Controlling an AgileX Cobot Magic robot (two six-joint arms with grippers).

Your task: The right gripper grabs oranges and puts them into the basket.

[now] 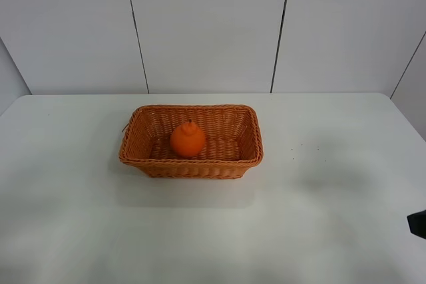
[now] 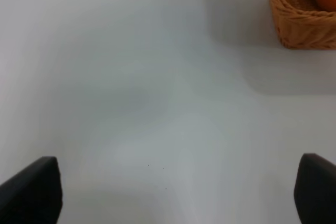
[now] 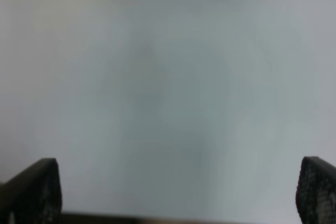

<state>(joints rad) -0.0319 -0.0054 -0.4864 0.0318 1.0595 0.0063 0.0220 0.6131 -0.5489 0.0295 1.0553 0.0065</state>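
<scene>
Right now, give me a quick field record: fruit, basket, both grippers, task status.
orange: one, sitting inside the basket, stem knob up
basket: wicker, upright on the white table, mid-table
right gripper: jaws wide apart, nothing between them, over bare table
left gripper: jaws wide apart, empty; basket corner at edge of its view
arms in high view: only a dark bit at the right edge
task status: orange already in basket; no other orange visible

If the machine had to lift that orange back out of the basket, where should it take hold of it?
Probably from straight above. The orange sits inside the basket, whose raised woven walls block any sideways approach. The right tool, open and empty, would do best closing across the round middle of the fruit, below the small knob on top, since that widest part gives the fingers the most to bear on.
</scene>
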